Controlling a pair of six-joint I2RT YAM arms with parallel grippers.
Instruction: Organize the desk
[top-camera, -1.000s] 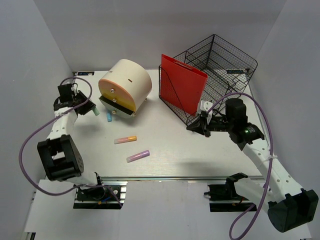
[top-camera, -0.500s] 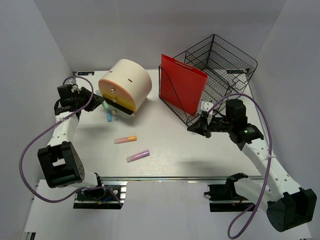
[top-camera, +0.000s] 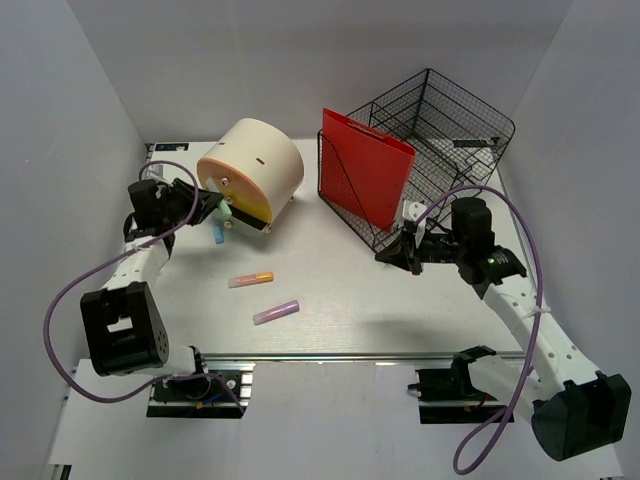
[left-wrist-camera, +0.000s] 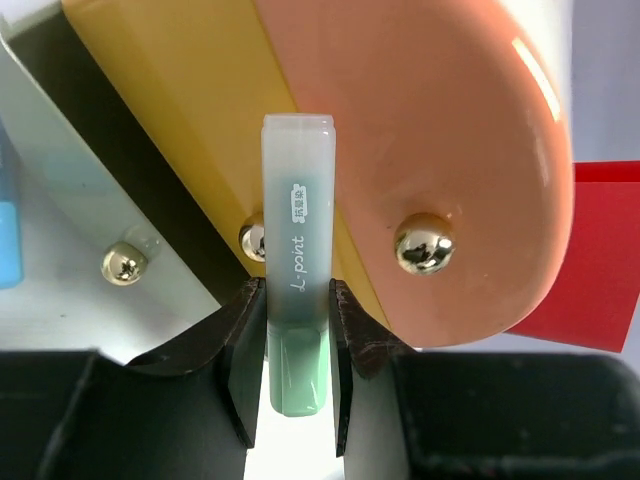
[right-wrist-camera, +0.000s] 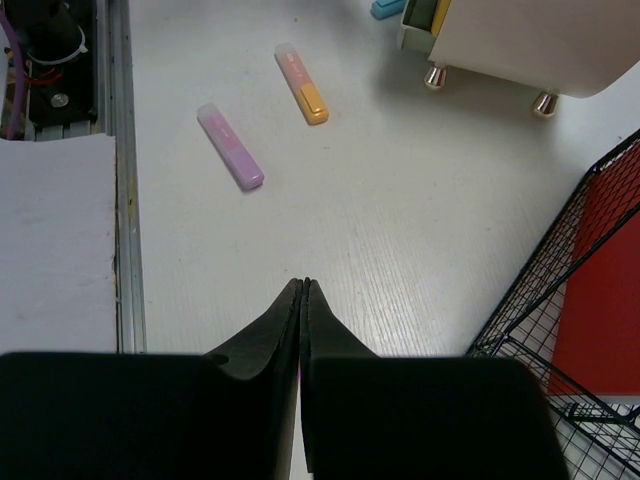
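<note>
- My left hand (left-wrist-camera: 296, 310) is squeezing a green marker (left-wrist-camera: 297, 200) by its bottom end. Most of the marker sticks out past my fingers, so a bump could tip it or make it slip out.
- The marker's top is right in front of the round box (left-wrist-camera: 440, 120), close to its yellow front and a little gold knob (left-wrist-camera: 253, 241). I cannot tell if they touch. If I push ahead, the tip could shove the box or twist in my grip.
- I see an open drawer ahead of this hand, so I think the marker might go in there.
- A blue marker (left-wrist-camera: 8, 245) lies off to this hand's left. A low sweep could knock it away.
- My right hand (right-wrist-camera: 302, 288) is shut tight with nothing in it. The wire basket (right-wrist-camera: 520, 288) is just to its right, so a swing that way could catch the wires.
- The counter (right-wrist-camera: 400, 230) lies under both hands. An orange marker (right-wrist-camera: 302, 84) and a purple marker (right-wrist-camera: 230, 146) lie on it, ahead and left of my right hand.
</note>
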